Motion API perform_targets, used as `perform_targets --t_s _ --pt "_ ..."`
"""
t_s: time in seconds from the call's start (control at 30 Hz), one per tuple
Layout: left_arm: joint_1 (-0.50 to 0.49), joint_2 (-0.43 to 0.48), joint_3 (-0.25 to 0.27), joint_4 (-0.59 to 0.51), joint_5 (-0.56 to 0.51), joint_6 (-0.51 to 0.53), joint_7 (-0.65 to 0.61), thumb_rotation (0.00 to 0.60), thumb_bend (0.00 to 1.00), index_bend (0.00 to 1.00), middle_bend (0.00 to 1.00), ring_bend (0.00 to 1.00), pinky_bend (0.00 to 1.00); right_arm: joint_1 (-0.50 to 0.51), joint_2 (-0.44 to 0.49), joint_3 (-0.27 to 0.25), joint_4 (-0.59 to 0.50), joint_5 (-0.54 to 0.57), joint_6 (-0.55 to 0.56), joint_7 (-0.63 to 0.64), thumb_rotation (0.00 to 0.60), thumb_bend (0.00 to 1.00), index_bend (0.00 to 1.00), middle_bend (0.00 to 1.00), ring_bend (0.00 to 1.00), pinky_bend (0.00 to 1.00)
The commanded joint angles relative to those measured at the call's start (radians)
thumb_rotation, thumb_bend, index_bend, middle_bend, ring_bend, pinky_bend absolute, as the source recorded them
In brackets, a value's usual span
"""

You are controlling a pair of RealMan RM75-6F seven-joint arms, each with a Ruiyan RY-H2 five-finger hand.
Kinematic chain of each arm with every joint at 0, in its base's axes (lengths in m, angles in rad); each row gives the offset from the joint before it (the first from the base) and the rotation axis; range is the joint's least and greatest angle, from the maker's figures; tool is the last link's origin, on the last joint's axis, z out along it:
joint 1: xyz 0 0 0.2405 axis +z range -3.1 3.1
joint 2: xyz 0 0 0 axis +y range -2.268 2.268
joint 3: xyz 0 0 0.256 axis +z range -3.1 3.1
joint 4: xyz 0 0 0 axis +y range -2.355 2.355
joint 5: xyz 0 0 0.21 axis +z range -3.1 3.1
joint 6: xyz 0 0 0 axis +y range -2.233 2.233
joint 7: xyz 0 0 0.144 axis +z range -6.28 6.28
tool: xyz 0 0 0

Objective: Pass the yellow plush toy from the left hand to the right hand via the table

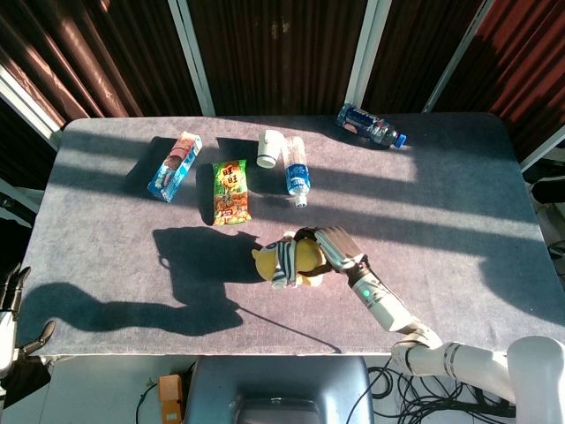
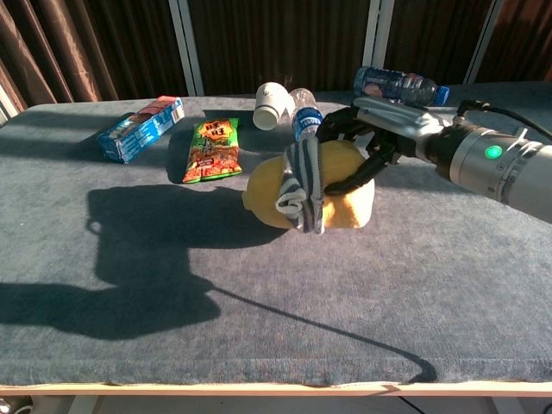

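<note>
The yellow plush toy (image 1: 290,259) (image 2: 285,190), with a striped scarf round it, is lifted a little off the grey table near its middle. My right hand (image 1: 328,249) (image 2: 366,138) grips it from the right side, fingers over the top and thumb across its near side. My left hand (image 1: 11,305) hangs off the table's near left corner with its fingers apart and nothing in it; the chest view does not show it.
Behind the toy lie a green snack bag (image 1: 231,192) (image 2: 212,149), a blue box (image 1: 174,166) (image 2: 138,128), a white cup (image 1: 268,147) (image 2: 270,104) and a water bottle (image 1: 297,171) (image 2: 308,123). A second bottle (image 1: 371,126) (image 2: 398,86) lies at the back right.
</note>
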Motion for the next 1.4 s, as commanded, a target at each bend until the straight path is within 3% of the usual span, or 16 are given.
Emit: perform_targets --t_s 0.03,0.17,0.3,0.57,0.63,0.7,0.9,1.0,1.23,1.4 --pt "-0.002 -0.001 0.001 -0.003 0.008 -0.007 0.008 0.600 0.26 0.00 0.00 0.05 0.29 -0.049 0.047 -0.010 -0.004 -0.023 0.071 0.000 0.600 0.11 0.87 0.64 0.67 0.92" --pt "0.000 -0.004 0.002 -0.005 0.017 -0.011 0.026 0.600 0.26 0.00 0.00 0.05 0.29 -0.119 0.116 -0.030 -0.027 -0.021 0.153 -0.059 0.600 0.11 0.87 0.64 0.67 0.92" --pt "0.001 -0.004 0.004 -0.010 0.027 -0.019 0.034 0.600 0.26 0.00 0.00 0.05 0.29 -0.190 0.142 -0.046 0.022 -0.021 0.247 -0.095 0.600 0.11 0.87 0.64 0.67 0.92" --pt "0.003 0.003 0.000 -0.014 0.025 -0.034 0.028 0.600 0.26 0.00 0.00 0.05 0.29 -0.280 0.185 -0.106 0.084 -0.055 0.285 0.059 0.600 0.11 0.79 0.64 0.61 0.85" --pt "0.003 0.004 -0.002 -0.016 0.021 -0.038 0.029 0.600 0.26 0.00 0.00 0.05 0.29 -0.295 0.188 -0.122 0.105 -0.074 0.299 0.067 0.600 0.11 0.75 0.61 0.56 0.79" --pt "0.003 0.005 -0.004 -0.018 0.018 -0.042 0.030 0.600 0.26 0.00 0.00 0.05 0.29 -0.304 0.189 -0.133 0.120 -0.086 0.303 0.064 0.600 0.11 0.65 0.53 0.46 0.67" --pt "0.002 0.005 -0.005 -0.022 0.020 -0.052 0.038 0.600 0.26 0.00 0.00 0.05 0.29 -0.311 0.242 -0.168 0.094 -0.085 0.225 0.044 0.600 0.11 0.19 0.11 0.04 0.19" --pt "0.002 0.006 -0.004 -0.023 0.021 -0.058 0.039 0.600 0.26 0.00 0.00 0.05 0.29 -0.315 0.266 -0.172 0.072 -0.092 0.219 0.050 0.600 0.11 0.01 0.00 0.00 0.08" --pt "0.003 0.006 -0.007 -0.025 0.020 -0.064 0.045 0.600 0.26 0.00 0.00 0.06 0.29 -0.342 0.362 -0.215 -0.010 -0.191 0.290 0.084 0.600 0.09 0.00 0.00 0.00 0.06" --pt "0.004 0.004 -0.009 -0.026 0.017 -0.065 0.056 0.600 0.26 0.00 0.00 0.06 0.29 -0.416 0.469 -0.221 -0.184 -0.213 0.419 0.023 0.600 0.09 0.00 0.00 0.00 0.06"
